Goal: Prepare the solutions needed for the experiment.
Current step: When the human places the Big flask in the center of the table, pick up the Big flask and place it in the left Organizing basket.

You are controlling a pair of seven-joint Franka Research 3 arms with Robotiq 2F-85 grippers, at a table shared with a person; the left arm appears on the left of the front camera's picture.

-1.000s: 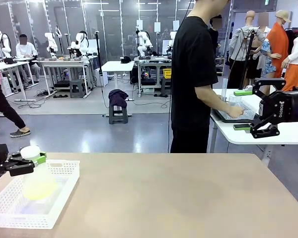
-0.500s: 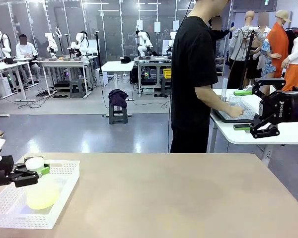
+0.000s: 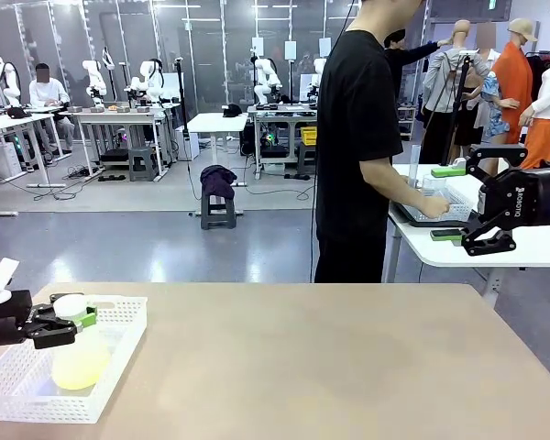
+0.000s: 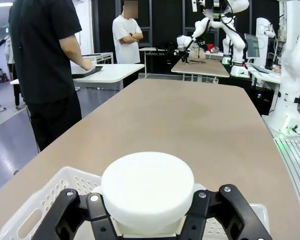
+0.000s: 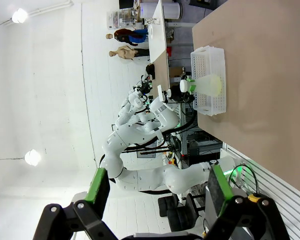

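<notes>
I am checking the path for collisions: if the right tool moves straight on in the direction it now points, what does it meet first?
Probably nothing near: the right tool, open, points along the bare table. The white basket lies far off and to one side, so depth is uncertain.

Right gripper point(image 5: 157, 197) hanging with jaws wide apart, white basket point(image 5: 208, 59) sitting on the table point(image 5: 270, 75), flask of yellow-green liquid point(image 5: 212, 83) resting inside, left gripper point(image 5: 189, 86) clasping its neck.

A tan table point(image 3: 330, 357) stands in the foreground of a large workshop with a glossy grey floor point(image 3: 165, 238), rows of white workbenches point(image 3: 119, 119) along dark glass partitions point(image 3: 211, 46), a small stool point(image 3: 217, 213) mid-floor, and a white side table point(image 3: 522, 247) at right.
</notes>
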